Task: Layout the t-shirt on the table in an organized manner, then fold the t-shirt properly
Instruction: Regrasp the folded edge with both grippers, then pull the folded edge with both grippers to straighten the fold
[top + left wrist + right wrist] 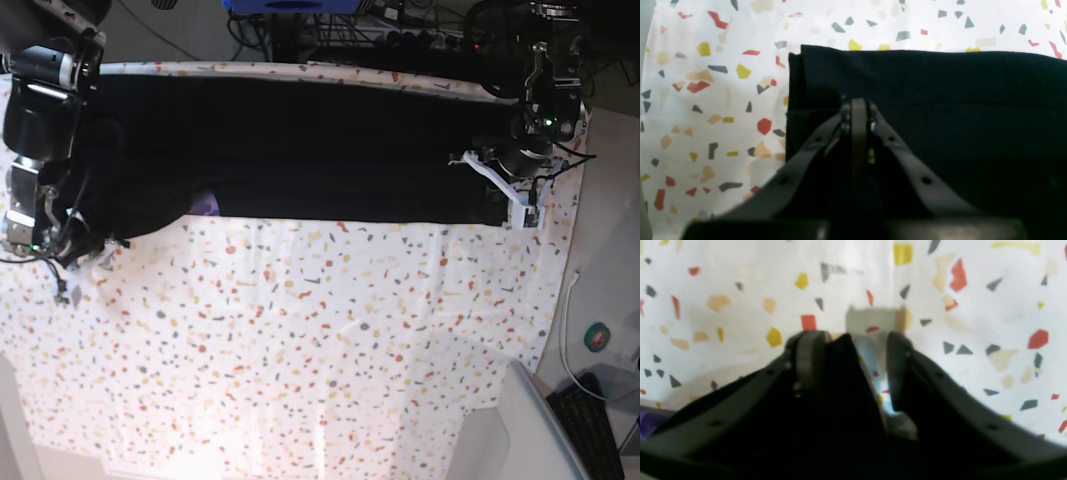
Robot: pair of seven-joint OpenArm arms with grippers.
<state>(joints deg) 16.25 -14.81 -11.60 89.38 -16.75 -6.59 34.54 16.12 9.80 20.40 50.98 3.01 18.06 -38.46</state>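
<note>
Black t-shirt lies stretched along the table's far edge. Your left claw is closed on its corner; your right claw stands half-open around cloth. Pull evenly, keeping edges straight.

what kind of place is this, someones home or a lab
Most likely a robotics lab or workshop rather than a home. Two robot arms work a black t-shirt on a table with a confetti-flecked cover, loose cables pile up behind it, and a keyboard lies at the corner.
</note>
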